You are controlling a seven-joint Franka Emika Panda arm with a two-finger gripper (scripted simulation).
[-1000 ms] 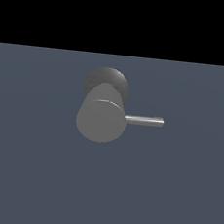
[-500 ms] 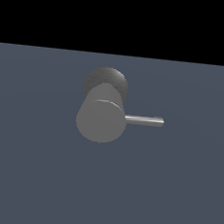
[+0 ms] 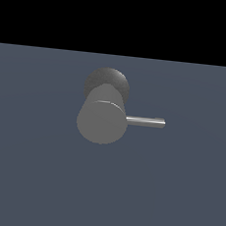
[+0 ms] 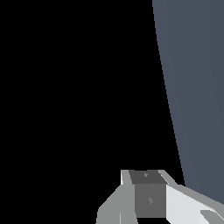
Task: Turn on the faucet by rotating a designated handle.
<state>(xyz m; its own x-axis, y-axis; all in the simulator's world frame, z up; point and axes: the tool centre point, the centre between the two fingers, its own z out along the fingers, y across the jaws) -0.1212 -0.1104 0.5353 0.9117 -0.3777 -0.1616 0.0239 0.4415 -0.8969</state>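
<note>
The faucet [image 3: 102, 121] sits mid-scene on the blue-grey floor [image 3: 29, 175]; its handle [image 3: 144, 121] lies horizontal, long axis pointing to the exterior view's right. The white gripper [image 4: 146, 199] appears only in the wrist view; its opening cannot be judged, nothing visibly held

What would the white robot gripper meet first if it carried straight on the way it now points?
As far as the wrist view shows, nothing: ahead of the white gripper lies black void, with the blue-grey surface off to one side. The faucet is not in that view; depth is unclear.
</note>
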